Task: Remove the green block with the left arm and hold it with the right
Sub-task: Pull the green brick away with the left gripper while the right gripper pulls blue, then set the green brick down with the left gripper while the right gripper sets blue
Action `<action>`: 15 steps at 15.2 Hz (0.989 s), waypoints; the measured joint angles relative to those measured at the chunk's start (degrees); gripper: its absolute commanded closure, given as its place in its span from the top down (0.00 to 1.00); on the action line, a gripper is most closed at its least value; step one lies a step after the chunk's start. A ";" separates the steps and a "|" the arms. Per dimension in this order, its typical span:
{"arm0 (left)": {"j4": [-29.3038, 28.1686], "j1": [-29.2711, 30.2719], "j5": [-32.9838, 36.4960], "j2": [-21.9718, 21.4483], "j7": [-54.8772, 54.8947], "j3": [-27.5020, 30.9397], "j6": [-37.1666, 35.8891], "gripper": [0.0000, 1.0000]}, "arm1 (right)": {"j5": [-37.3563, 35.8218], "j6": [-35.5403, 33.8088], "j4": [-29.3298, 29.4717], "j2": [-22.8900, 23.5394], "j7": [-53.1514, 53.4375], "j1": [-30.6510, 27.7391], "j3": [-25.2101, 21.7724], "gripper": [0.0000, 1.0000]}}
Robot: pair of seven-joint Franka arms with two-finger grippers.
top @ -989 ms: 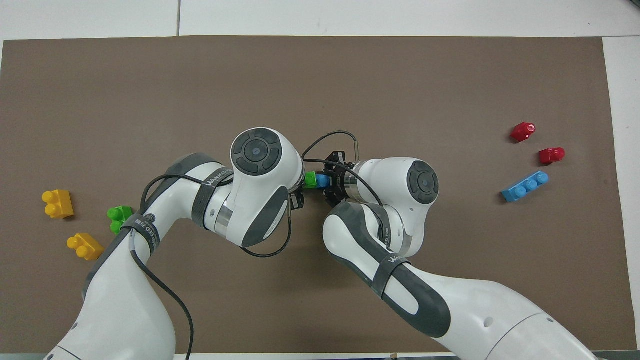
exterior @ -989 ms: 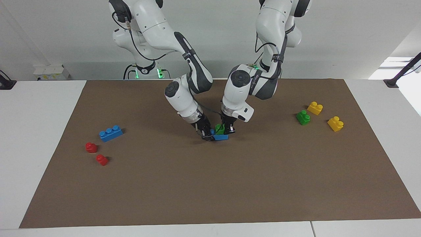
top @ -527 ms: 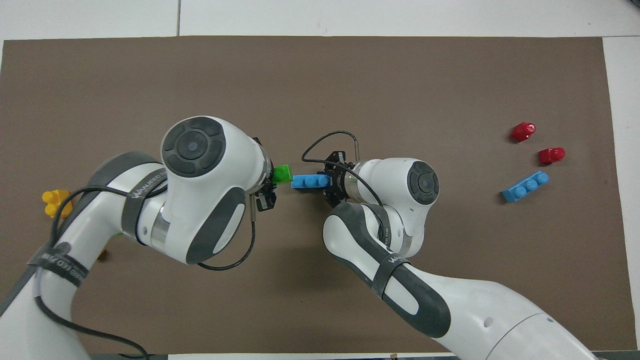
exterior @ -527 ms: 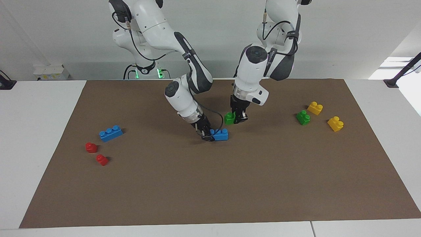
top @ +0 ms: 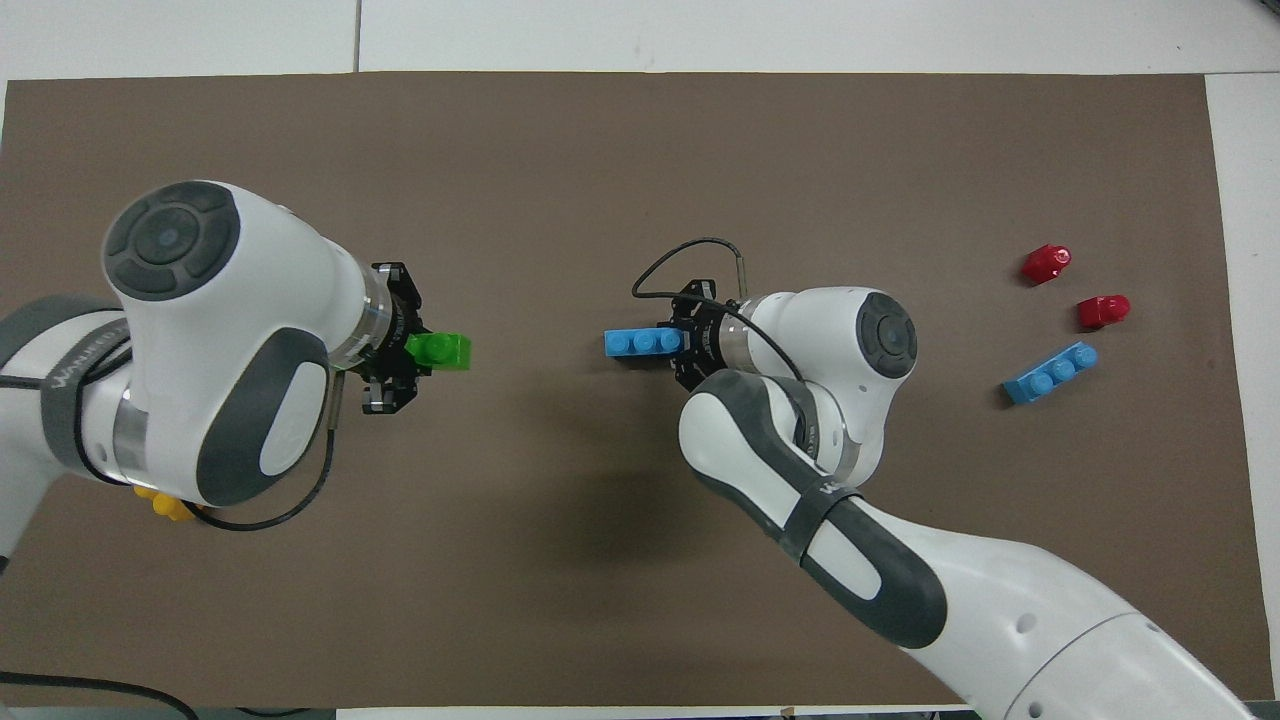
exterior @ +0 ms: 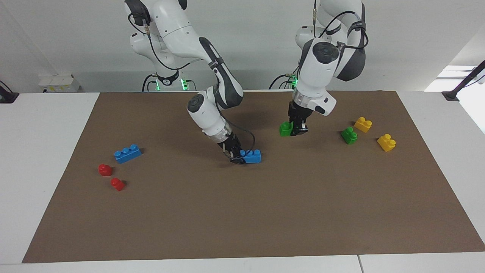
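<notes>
My left gripper [exterior: 294, 131] is shut on the bright green block [exterior: 285, 129] and holds it well above the mat, apart from the blue brick. It also shows in the overhead view [top: 441, 351], sticking out of the left gripper [top: 402, 352]. My right gripper [exterior: 237, 157] is shut on one end of a blue three-stud brick [exterior: 253, 156] that is just above the mat near the middle. The overhead view shows the same brick [top: 642, 343] in the right gripper [top: 686, 345].
A second green block [exterior: 349, 135] and two yellow bricks [exterior: 363, 124] [exterior: 386, 142] lie toward the left arm's end. Another blue three-stud brick [exterior: 127, 153] and two red pieces [exterior: 105, 169] [exterior: 117, 184] lie toward the right arm's end. A brown mat [exterior: 242, 220] covers the table.
The left gripper pulled the green block off the blue brick and carried it up and toward the left arm's end. The right gripper kept hold of the blue brick and began lifting it off the mat.
</notes>
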 measured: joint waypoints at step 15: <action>-9.39 15.84 -0.04 3.84 46.35 0.00 19.45 0.00 | -10.89 -24.91 7.28 2.33 -22.52 -30.90 -0.29 0.00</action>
